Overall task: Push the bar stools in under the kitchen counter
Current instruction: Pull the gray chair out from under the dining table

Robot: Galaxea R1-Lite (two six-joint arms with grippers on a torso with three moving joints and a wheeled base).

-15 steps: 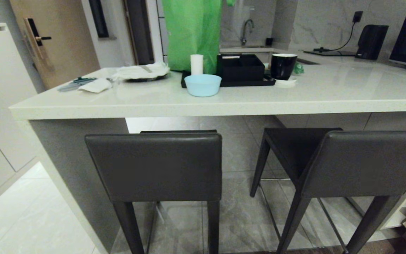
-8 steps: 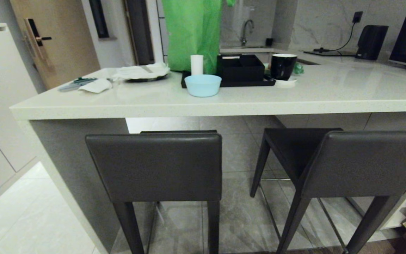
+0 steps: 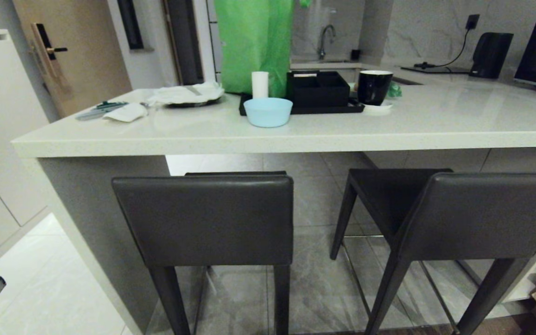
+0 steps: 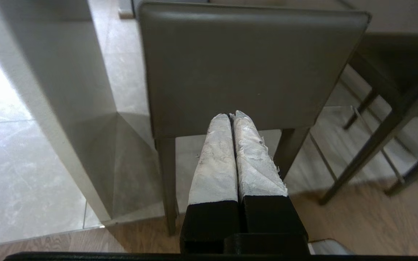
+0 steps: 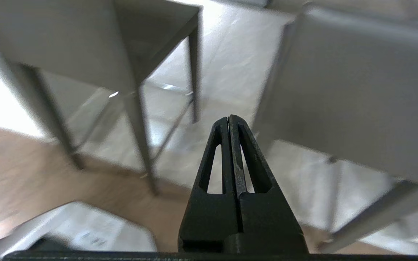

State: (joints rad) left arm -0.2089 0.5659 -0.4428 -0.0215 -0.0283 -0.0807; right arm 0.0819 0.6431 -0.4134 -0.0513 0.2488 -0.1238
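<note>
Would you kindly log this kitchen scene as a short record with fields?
stools: left stool and right stool, backrests out in front of the counter, not pushed in
counter top: blue bowl, black mug, black tray, green bag
left end effector: shut, empty, pointing at the left stool's backrest
right end effector: shut, empty, between the stools

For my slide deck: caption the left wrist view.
Shut left gripper with white-wrapped fingers faces the dark grey leather-like backrest of a bar stool beside the white counter side panel.
</note>
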